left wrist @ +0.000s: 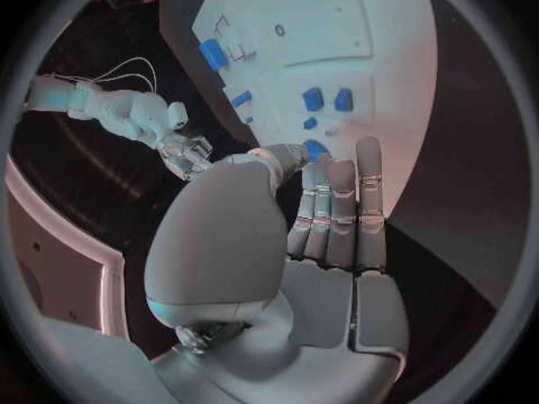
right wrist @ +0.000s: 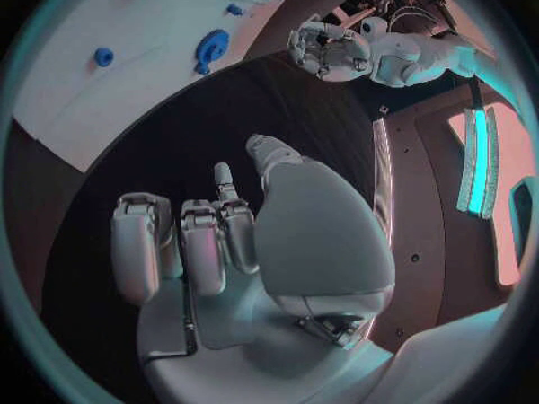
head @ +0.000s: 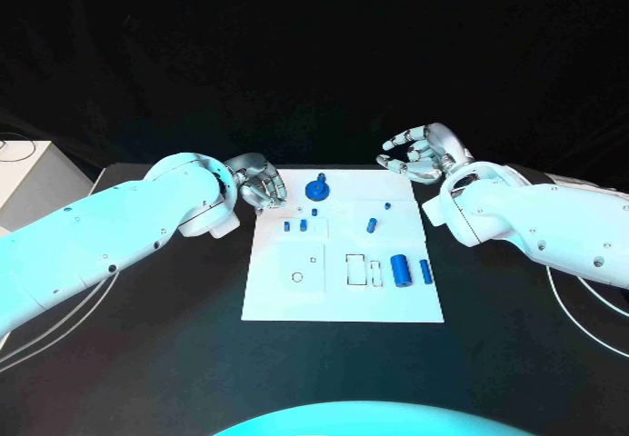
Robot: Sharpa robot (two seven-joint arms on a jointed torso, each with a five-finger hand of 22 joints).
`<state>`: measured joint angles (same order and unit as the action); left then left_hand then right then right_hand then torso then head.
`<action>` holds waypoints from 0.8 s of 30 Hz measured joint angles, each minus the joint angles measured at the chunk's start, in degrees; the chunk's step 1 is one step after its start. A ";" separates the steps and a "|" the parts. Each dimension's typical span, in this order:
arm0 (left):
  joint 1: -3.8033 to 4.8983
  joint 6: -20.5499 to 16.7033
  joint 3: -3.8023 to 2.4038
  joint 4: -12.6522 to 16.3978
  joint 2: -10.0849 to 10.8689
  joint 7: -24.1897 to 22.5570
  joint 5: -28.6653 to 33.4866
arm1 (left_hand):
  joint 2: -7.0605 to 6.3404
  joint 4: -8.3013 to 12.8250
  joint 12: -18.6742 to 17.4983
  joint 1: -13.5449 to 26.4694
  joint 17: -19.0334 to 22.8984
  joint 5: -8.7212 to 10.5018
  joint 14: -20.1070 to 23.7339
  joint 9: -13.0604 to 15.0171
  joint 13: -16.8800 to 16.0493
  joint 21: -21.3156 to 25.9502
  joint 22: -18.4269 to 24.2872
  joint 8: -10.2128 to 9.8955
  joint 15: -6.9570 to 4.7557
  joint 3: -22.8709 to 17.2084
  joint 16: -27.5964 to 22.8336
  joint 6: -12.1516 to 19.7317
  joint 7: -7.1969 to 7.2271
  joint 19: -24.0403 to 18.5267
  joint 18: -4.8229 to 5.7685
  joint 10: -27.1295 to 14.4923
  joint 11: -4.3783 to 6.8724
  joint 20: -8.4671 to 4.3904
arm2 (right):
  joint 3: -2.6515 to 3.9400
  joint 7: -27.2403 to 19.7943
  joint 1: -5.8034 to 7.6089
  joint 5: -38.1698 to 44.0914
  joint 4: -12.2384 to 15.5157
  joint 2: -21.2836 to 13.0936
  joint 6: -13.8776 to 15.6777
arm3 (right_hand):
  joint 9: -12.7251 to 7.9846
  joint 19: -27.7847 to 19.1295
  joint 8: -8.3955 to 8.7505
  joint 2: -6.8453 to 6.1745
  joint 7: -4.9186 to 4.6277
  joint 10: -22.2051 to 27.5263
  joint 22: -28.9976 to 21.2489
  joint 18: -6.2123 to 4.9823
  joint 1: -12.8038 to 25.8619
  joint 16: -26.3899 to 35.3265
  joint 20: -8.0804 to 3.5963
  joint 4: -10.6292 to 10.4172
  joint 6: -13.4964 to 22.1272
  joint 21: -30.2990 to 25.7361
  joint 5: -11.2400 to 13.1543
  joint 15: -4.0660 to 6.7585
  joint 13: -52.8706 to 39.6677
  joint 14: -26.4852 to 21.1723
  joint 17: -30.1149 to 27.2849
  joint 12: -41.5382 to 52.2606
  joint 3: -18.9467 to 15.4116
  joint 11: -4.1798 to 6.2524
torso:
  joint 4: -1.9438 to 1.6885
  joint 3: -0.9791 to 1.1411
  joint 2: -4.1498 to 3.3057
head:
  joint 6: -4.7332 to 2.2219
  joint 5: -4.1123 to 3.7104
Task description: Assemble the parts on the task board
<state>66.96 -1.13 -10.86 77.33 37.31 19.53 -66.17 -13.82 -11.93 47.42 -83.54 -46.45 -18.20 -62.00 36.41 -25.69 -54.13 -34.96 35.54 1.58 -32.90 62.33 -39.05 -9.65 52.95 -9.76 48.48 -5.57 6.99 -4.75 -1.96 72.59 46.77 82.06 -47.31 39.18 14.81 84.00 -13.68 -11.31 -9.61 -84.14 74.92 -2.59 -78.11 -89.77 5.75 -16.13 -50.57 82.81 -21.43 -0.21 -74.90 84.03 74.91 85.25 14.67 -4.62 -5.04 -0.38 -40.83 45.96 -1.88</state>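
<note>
- While both hands hold nothing, left hand point(head: 263, 188) fingers apart and right hand point(head: 420, 153) loosely curled, you begin.
- Lower your left hand squarely over the blue parts point(head: 304, 224) on the task board point(head: 344, 304).

— Where's the open room, then?

— The near half of the task board point(head: 282, 304) is mostly bare, and the black bench point(head: 524, 363) on either side of it is open.

— And what's in the way?

— The left hand point(head: 258, 189) hangs at the board's far left corner, just beside the small blue parts point(head: 303, 224). The round blue part point(head: 317, 190) stands at the far edge. Two blue cylinders point(head: 410, 270) lie near the right edge. The right hand point(head: 421, 152) hovers off the board's far right corner.
</note>
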 measured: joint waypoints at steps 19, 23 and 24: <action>-0.03 -7.77 4.76 -9.30 -8.76 -13.50 -14.70 | -1.37 0.22 -9.88 0.01 3.13 2.00 -1.84 -10.70 10.72 -0.84 -0.63 -6.88 1.15 2.64 3.04 -1.90 -0.74 -0.17 0.02 -1.88 -1.31 1.15 | 0.00 -0.80 -0.01 -0.81 -1.08 0.68 0.32 | 0.48 -0.42 -1.39 -0.84 0.52 13.44 -1.50 -0.93 -0.39 4.22 -0.42 0.25 0.54 -9.70 -0.06 0.44 8.45 0.00 0.00 -16.93 3.86 0.90 | 0.17 0.05 -0.18 | -1.31 -0.28; -0.04 -7.60 5.51 -11.03 -10.30 -14.15 -17.67 | -1.96 -0.08 -11.30 0.25 3.32 2.00 -1.90 -11.89 12.08 -1.11 -0.68 -7.64 1.08 3.59 4.18 -2.35 -0.29 0.20 0.02 -2.50 -1.15 1.11 | 0.00 -0.98 -0.01 -0.92 -1.12 0.93 0.42 | 0.49 -0.42 -1.39 -0.85 0.52 13.82 -1.61 -0.93 -0.39 4.22 -0.42 0.22 0.54 -9.70 -0.21 0.43 9.11 0.00 0.00 -17.35 3.88 0.92 | 0.17 0.05 -0.18 | -1.25 -0.36; -0.04 -7.52 5.61 -11.31 -10.52 -14.22 -18.18 | -2.07 -0.17 -11.73 0.36 3.58 2.00 -1.90 -12.17 12.45 -1.11 -0.68 -7.95 1.08 3.96 4.23 -2.35 -0.29 0.20 0.02 -2.67 -1.24 1.11 | 0.00 -1.02 -0.01 -0.94 -1.13 0.96 0.43 | 0.53 -0.42 -1.39 -0.86 0.52 13.83 -1.61 -0.93 -0.38 4.22 -0.42 0.10 0.54 -9.70 -0.21 0.43 9.24 0.00 0.00 -17.62 4.01 0.93 | 0.17 0.05 -0.18 | -1.24 -0.37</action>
<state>66.92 -8.65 -5.25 66.02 26.79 5.31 -84.35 -15.90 -12.10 35.69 -83.19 -42.87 -16.20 -63.90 24.24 -13.24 -55.24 -35.64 27.59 2.67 -28.94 66.55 -41.40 -9.94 53.16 -9.74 45.81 -6.81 8.10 -4.75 -2.98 72.58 45.83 80.93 -46.35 39.62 15.34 83.59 -15.07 -12.17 -9.09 -70.31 73.30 -3.52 -78.49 -85.55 5.34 -16.03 -50.03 73.11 -21.64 0.23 -65.66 84.03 74.91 67.63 18.68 -3.69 -4.87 -0.34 -41.01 44.72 -2.25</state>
